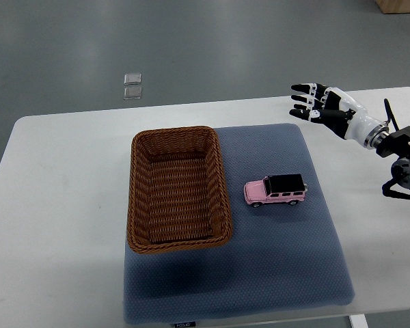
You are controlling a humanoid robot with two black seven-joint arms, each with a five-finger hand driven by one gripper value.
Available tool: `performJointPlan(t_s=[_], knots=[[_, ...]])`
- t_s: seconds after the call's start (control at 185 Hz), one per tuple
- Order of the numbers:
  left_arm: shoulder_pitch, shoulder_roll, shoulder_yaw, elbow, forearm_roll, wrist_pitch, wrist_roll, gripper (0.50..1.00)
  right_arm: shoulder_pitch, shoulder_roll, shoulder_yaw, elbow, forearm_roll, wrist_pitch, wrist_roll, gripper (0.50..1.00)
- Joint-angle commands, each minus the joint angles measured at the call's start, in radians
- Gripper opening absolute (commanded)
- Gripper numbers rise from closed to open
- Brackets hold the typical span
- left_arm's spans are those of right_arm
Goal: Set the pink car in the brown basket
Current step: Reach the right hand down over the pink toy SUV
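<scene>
pink car [275,190] lengthwise left-right, nose toward brown basket [178,189]

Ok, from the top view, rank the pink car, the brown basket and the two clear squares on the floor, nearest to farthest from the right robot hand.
1. Pink car, on the blue mat below-left of the right robot hand.
2. Brown basket, left of the car.
3. Clear squares, on the floor beyond the table, far left.

The robot's black-and-white right hand [321,106] reaches in from the right edge on a white wrist and dark grey arm, its fingers [304,98] spread open and empty, pointing left.
</scene>
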Motion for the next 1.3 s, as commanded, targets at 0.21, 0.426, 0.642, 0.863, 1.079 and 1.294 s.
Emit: performJointPlan(t_s=[0.21,0.426,0.642,0.863,1.079,1.294], knots=[[0.0,0.0,0.0,0.006,0.001,0.002,0.0,1.0,0.012,-0.084,-0.01,0.12,-0.404,0.005,0.131,0.911],[0.0,0.0,0.0,0.007,0.001,0.008,-0.001,1.0,0.008,-0.168,-0.036,0.257,-0.666,0.003,0.229,0.911],[0.0,0.0,0.0,0.009,0.001,0.011,0.0,1.0,0.009,-0.182,-0.091,0.271,-0.876,-0.041,0.254,0.911],[0.0,0.0,0.0,0.009,0.001,0.011,0.0,1.0,0.011,-0.186,-0.154,0.271,-0.956,-0.081,0.264,0.909],[0.002,0.0,0.001,0.009,0.001,0.011,0.0,1.0,0.009,-0.182,-0.188,0.269,-0.973,-0.098,0.264,0.909],[0.006,0.0,0.001,0.009,0.001,0.011,0.0,1.0,0.012,-0.18,-0.271,0.268,-0.982,-0.184,0.264,0.903]])
